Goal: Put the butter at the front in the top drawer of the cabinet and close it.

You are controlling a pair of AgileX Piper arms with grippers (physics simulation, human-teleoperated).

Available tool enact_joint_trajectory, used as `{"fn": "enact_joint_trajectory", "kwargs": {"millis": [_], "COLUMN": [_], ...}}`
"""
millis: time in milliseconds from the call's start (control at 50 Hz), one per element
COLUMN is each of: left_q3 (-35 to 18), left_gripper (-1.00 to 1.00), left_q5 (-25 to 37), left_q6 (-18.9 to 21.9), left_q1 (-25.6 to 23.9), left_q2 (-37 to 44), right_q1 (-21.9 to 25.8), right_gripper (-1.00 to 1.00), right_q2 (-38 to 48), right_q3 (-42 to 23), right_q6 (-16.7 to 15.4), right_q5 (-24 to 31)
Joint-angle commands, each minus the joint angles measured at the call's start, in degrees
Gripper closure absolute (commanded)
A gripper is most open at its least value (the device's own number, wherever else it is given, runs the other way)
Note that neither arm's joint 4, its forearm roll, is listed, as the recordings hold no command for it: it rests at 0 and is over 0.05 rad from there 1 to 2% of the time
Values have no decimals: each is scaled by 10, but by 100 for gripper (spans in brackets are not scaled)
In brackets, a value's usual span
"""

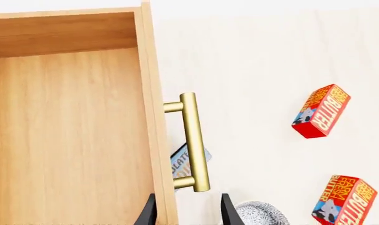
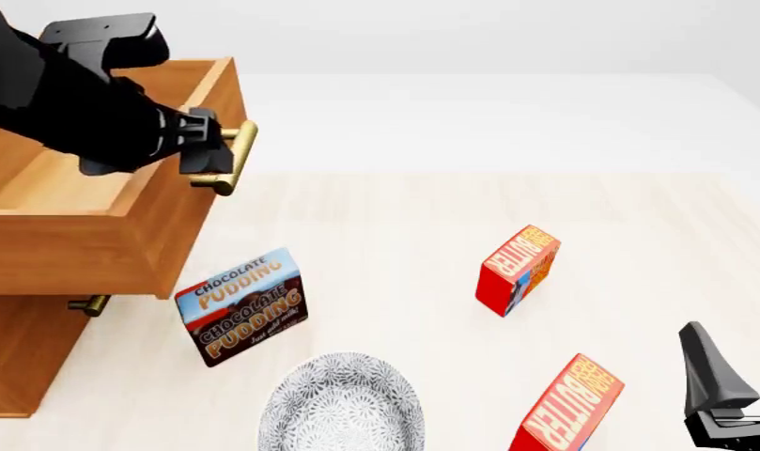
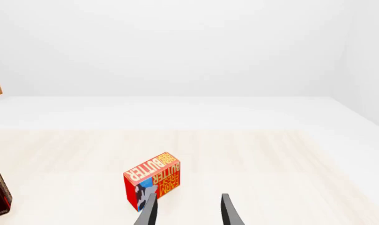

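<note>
Two look-alike butter cartons lie on the table. The butter at the front lies tilted near the front edge, also seen as the butter from the left wrist. The top drawer of the cabinet is pulled out and its inside holds nothing. My left gripper is open at the drawer's brass handle, its fingers straddling the handle's near end without clamping it. My right gripper is open at the front right, a little right of the front butter and holding nothing.
The rear butter carton lies mid-table, ahead of the right gripper as the carton. A chocolate pudding box stands just right of the cabinet, below the open drawer. A grey patterned bowl sits at the front. The lower drawer's handle shows.
</note>
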Motion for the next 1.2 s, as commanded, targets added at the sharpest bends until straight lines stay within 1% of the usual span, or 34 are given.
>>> {"fn": "enact_joint_trajectory", "kwargs": {"millis": [20, 180, 340, 500, 580, 620, 680, 700, 740, 760, 840, 860, 900, 960, 1020, 1060, 1080, 1100, 1140, 1200], "left_q3": [-82, -90, -106, -122, -144, -142, -141, -151, -151, -161, -163, -163, -157, -148, -145, -133, -133, -146, -151, -164], "left_gripper": [-100, -100, -100, -100, -100, -100, -100, -100, -100, -100, -100, -100, -100, -100, -100, -100, -100, -100, -100, -100], "left_q5": [31, 46, 66, 76, 80, 78, 74, 68, 67, 57, 38, 38, 13, -3, -9, -16, -16, -25, -27, -27], "left_q6": [64, 72, 88, 95, 105, 105, 109, 113, 122, 131, 139, 139, 139, 140, 138, 154, 154, 150, 150, 162], "left_q1": [-9, -12, -9, -22, -37, -41, -47, -61, -67, -79, -109, -109, -134, -148, -155, -141, -141, -166, -166, -171], "left_q2": [-23, -30, -36, -38, -35, -33, -30, -24, -16, -8, 13, 13, 29, 44, 52, 53, 53, 65, 69, 81], "right_q1": [0, 0, 0, 0, 0, 0, 0, 0, 0, 0, 0, 0, 0, 0, 0, 0, 0, 0, 0, 0], "right_gripper": [-100, -100, -100, -100, -100, -100, -100, -100, -100, -100, -100, -100, -100, -100, -100, -100, -100, -100, -100, -100], "right_q2": [-7, -6, -6, -6, -6, -6, -7, -6, -6, -6, -6, -6, -7, -7, -6, -6, -6, -6, -6, -6], "right_q3": [1, 1, 1, 1, 1, 1, 1, 1, 1, 1, 1, 1, 1, 1, 1, 1, 1, 1, 1, 1], "right_q6": [0, 0, 0, 0, 0, 0, 0, 0, 0, 0, 0, 0, 0, 0, 0, 0, 0, 0, 0, 0], "right_q5": [5, 5, 5, 5, 5, 5, 5, 5, 5, 5, 5, 5, 5, 5, 5, 5, 5, 5, 5, 5]}}
